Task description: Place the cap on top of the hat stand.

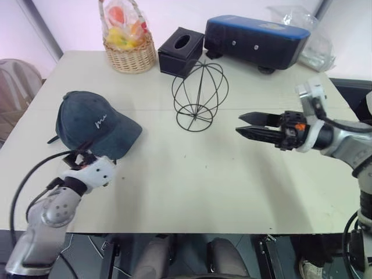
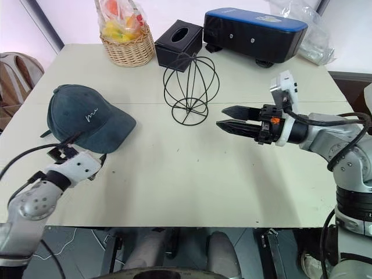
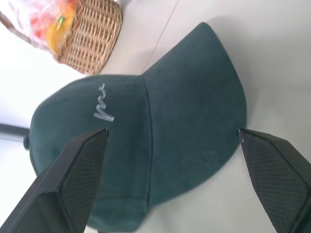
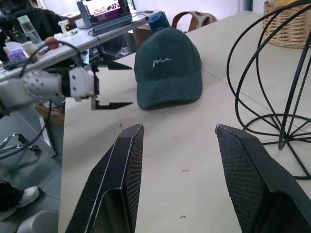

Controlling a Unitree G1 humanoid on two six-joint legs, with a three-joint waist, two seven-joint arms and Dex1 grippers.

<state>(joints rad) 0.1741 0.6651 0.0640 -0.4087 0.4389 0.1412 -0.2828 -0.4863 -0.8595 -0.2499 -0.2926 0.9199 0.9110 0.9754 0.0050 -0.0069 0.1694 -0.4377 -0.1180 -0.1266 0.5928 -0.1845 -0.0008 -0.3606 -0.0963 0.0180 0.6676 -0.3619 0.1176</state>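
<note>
The dark teal cap (image 1: 96, 125) lies on the white table (image 1: 192, 186) at the left, brim toward the front right, white embroidery showing. My left gripper (image 4: 129, 85) is open, level and just short of the cap's brim (image 3: 194, 111); it holds nothing. The hat stand (image 1: 199, 96), a globe of thin black wire on a ring base, stands empty behind the table's middle. My right gripper (image 1: 239, 123) hovers open and empty above the table, to the right of the hat stand and a little nearer the front edge, pointing left.
Along the back edge stand a wicker basket (image 1: 131, 52) of wrapped fruit, a black tissue box (image 1: 181, 51) right behind the hat stand, and a black and blue device (image 1: 256, 39). A chair (image 1: 17, 87) stands off the table's left side.
</note>
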